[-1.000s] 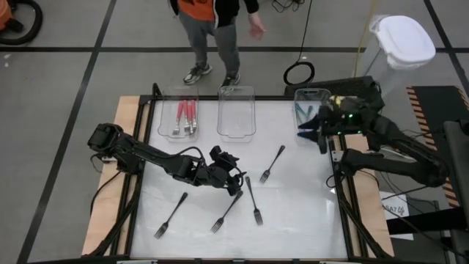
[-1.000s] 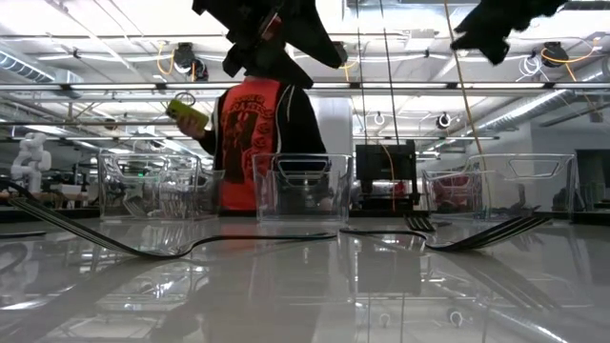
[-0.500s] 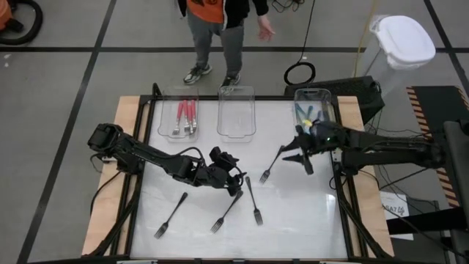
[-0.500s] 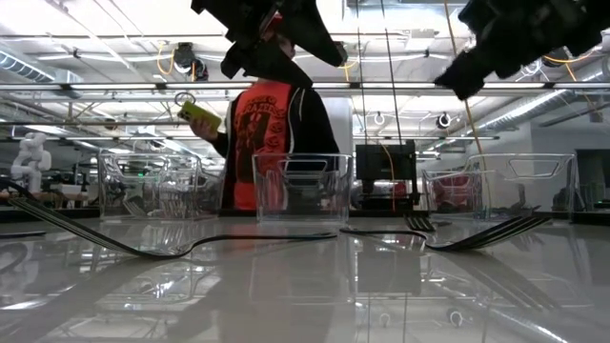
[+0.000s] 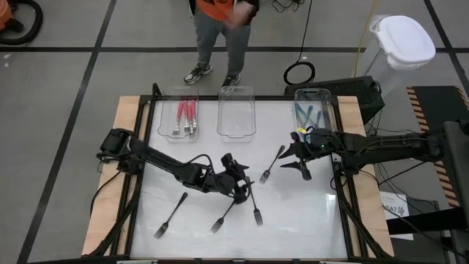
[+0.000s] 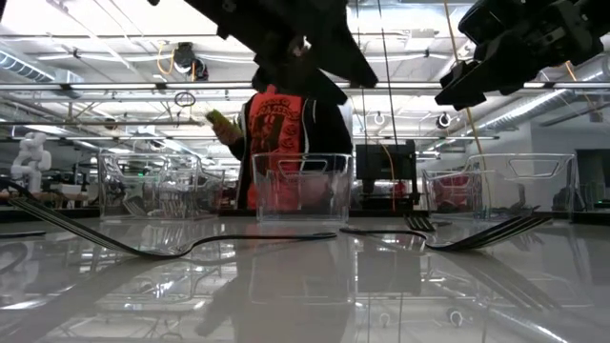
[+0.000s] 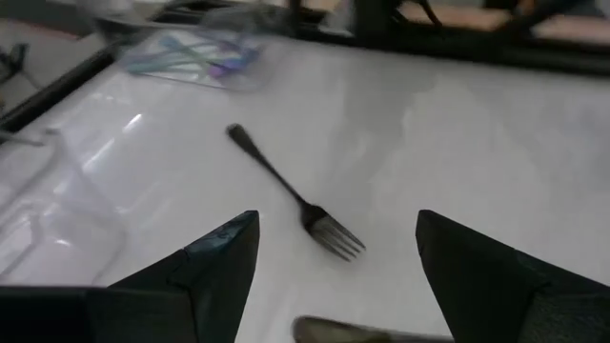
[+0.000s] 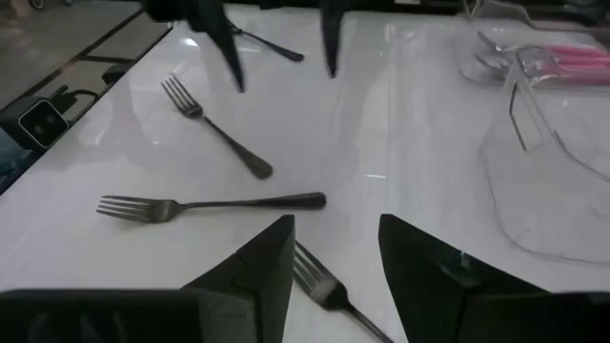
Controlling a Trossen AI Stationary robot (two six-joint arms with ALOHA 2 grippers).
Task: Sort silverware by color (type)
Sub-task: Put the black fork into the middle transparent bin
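Left hand [image 5: 244,186] hovers well above the counter [image 5: 308,213], fingers spread wide, nothing between them. Directly beneath and just beside it lie three black forks: one [image 5: 253,201] running away from it toward the counter's near edge, one [image 5: 226,213] angled off to its near left, one [image 5: 171,215] farther left. The wide spread suggests it is lining up to straddle a handle.

Right hand [image 5: 299,160] hangs above the counter, fingers part open and empty. A fourth black fork [image 5: 272,163] lies just to its inner side, tines pointing away from it; in the right wrist view this fork [image 8: 329,291] sits right under the fingers, so it is the likely target.

Beyond both hands stand three clear trays: red-handled forks [image 5: 185,116] in the tray [image 5: 163,117] ahead of the left hand, blue-handled ones [image 5: 308,114] in the tray [image 5: 325,99] ahead of the right hand, the middle tray [image 5: 236,111] without forks, presumably reserved for the black ones.

A person [image 5: 220,29] stands past the trays.
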